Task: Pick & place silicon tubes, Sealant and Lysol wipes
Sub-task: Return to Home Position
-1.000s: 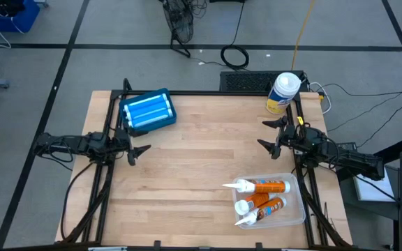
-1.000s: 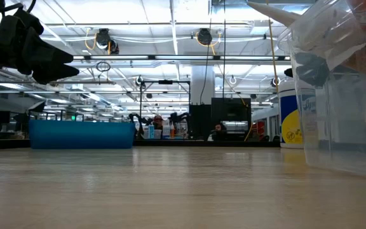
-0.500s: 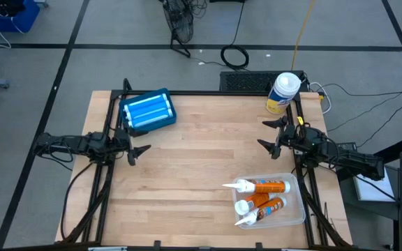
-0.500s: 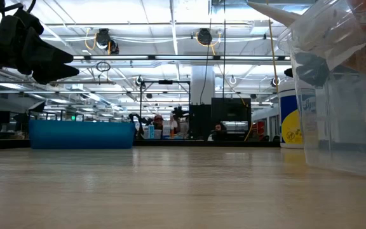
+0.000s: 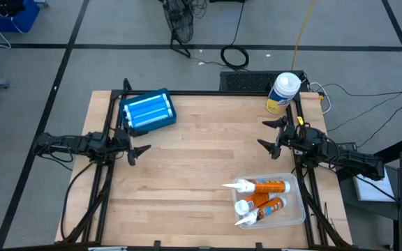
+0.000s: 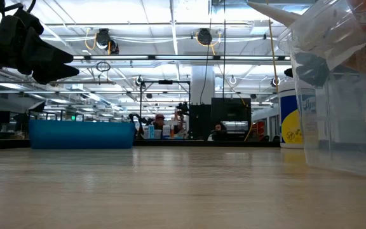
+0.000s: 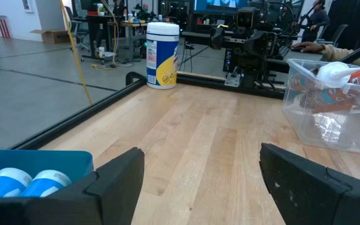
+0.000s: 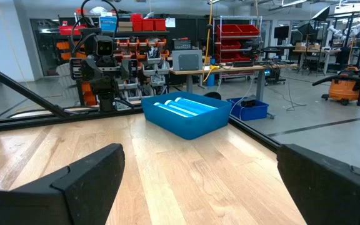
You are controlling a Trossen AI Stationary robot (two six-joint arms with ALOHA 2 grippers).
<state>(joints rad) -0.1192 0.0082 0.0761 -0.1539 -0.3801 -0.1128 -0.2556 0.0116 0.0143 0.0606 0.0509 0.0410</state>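
High view: left pincer [image 5: 139, 145], right pincer [image 5: 262, 134] agape at opposite sides.

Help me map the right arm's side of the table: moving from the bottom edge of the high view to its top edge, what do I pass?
From the bottom: clear plastic bin holding orange sealant tubes → open right end effector → round yellow-labelled, white-lidded Lysol wipes canister.

High view looks straight down — low view level across the same table [image 5: 187, 160].
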